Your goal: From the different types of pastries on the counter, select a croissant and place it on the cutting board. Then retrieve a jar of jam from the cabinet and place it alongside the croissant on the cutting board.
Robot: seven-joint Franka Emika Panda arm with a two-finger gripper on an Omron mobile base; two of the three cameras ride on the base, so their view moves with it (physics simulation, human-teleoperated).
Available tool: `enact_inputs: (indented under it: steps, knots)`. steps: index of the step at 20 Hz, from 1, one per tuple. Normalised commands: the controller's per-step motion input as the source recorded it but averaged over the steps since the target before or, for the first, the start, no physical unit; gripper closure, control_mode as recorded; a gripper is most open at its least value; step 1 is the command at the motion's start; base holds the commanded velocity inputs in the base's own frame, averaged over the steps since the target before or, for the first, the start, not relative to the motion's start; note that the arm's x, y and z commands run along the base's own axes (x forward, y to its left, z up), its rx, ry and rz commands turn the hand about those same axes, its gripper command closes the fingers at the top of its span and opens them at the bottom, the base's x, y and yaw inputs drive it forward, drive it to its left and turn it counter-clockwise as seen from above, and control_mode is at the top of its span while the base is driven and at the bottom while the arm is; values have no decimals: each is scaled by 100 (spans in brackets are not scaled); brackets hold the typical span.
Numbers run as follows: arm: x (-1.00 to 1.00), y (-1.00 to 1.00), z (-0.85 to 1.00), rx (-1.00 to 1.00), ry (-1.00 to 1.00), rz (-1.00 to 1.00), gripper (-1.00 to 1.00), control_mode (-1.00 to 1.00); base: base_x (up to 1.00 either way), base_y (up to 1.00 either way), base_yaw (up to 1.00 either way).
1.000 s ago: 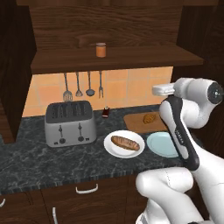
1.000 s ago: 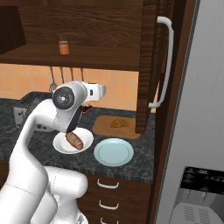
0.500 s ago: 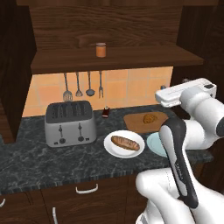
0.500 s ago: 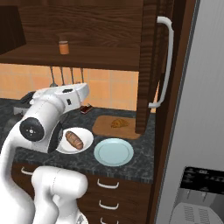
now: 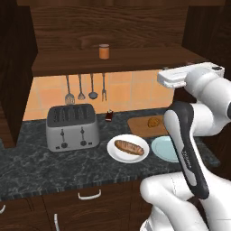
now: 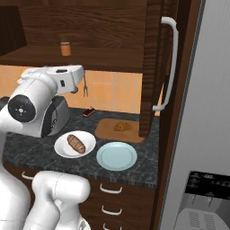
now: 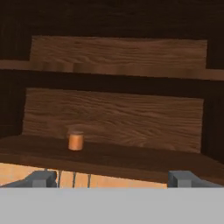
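One croissant (image 5: 155,122) lies on the board (image 5: 143,126), beside two plates. The jar (image 5: 104,51) stands on the cabinet (image 5: 117,27) shelf. Gripper (image 7: 113,179) fingers spread wide, empty, facing the jar from well off.

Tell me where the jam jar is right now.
The jar of jam stands on the cabinet shelf, above the hanging utensils and toaster.

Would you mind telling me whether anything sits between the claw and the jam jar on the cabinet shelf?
Nothing visible does. In the hand view the jar stands alone on the shelf, ahead of the open claw, with bare wood around it.
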Motion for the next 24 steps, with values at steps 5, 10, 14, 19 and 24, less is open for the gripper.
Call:
enact_inputs:
  steps: [5,10,14,19,24]
  knots:
    - [15,1,64,16,-1,9,-100,-100,0,0,0]
    - [89,1,0,3,-2,0,-100,-100,0,0,0]
    - [100,6,-2,1,-3,1,-100,-100,0,0,0]
    - [13,32,-2,1,5,19,-100,-100,0,0,0]
    - [35,5,0,-1,-1,67,-100,-100,0,0,0]
